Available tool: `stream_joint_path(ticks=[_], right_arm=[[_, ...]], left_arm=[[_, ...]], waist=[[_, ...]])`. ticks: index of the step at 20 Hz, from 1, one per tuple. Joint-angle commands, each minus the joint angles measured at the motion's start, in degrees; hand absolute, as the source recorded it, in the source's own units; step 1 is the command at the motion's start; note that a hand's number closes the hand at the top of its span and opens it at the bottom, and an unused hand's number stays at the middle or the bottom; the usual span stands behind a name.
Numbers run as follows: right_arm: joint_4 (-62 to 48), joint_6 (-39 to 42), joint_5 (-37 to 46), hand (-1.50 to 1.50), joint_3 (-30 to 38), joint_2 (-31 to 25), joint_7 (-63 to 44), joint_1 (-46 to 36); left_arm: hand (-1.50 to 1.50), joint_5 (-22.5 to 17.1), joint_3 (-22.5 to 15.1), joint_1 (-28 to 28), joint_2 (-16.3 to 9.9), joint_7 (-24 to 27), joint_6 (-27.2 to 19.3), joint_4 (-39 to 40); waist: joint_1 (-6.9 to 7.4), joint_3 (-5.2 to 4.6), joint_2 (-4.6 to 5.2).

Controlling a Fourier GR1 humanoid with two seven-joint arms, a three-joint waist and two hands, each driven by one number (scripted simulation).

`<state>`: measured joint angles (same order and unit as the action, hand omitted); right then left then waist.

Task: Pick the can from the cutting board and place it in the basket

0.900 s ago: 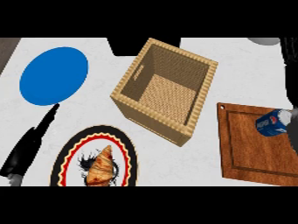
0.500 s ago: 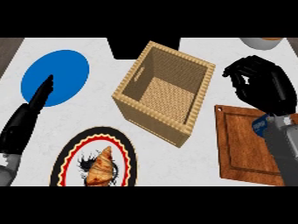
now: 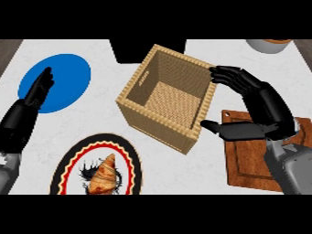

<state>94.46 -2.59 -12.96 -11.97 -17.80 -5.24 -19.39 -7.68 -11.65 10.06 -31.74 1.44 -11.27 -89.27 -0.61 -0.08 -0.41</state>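
Basket (image 3: 166, 101) woven tan, open-topped, upright; right robot hand (image 3: 256, 109) beside.

Woven basket (image 3: 166, 98) upright, beside cutting board (image 3: 253, 160).

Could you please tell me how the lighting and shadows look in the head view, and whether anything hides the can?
Head view: lighting is even, with no glare on the white counter; the basket shades its own interior, darker near the left wall; the right hand and its grey forearm cover much of the cutting board, and only a sliver of the can shows; the left hand overlaps the blue plate.
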Motion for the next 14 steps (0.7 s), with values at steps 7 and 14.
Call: stream_joint_path(ticks=[7, 14], right_arm=[[1.34, 17.36, 14.01, -1.50, -1.14, -31.20, -19.57, -13.01], [-3.04, 44.51, 4.97, -1.50, -4.78, -42.39, -20.93, -19.14]], left_arm=[[0.00, -0.24, 0.39, 0.91, 0.32, -0.55, 0.66, -0.16], [0.00, 0.34, 1.63, 3.96, -0.16, -0.03, 1.81, 3.00]], waist=[[0.70, -0.34, -0.05], [1.12, -0.11, 0.68]])
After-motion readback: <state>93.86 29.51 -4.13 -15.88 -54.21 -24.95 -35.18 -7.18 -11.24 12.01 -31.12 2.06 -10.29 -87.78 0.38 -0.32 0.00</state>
